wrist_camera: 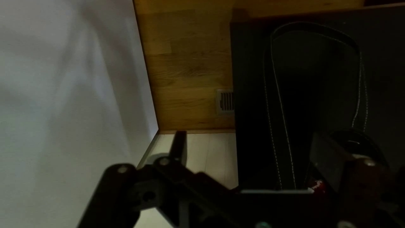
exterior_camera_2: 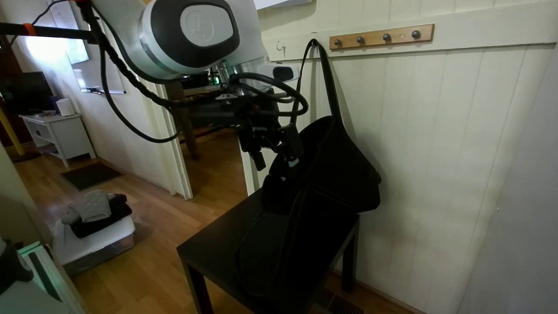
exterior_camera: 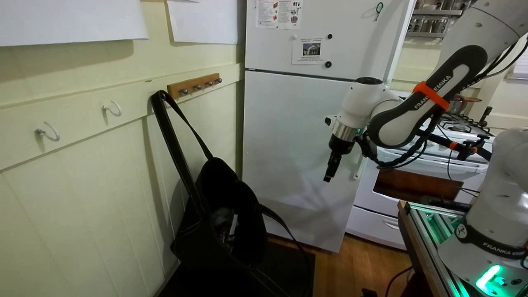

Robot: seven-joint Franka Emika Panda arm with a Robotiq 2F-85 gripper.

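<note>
Gaping wide and empty, the gripper [exterior_camera_2: 276,162] has, at four o'clock in an exterior view, a floppy-looking bag [exterior_camera_2: 342,179] I'd pinch by its loose strap [wrist_camera: 277,126].

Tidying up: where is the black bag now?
In an exterior view, the black bag is right of centre, partly behind the gripper and below the wooden peg rack.

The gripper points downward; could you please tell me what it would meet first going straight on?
The gripper would most likely meet the table, close to the strap; depth is unclear, so the strap might come first.
</note>
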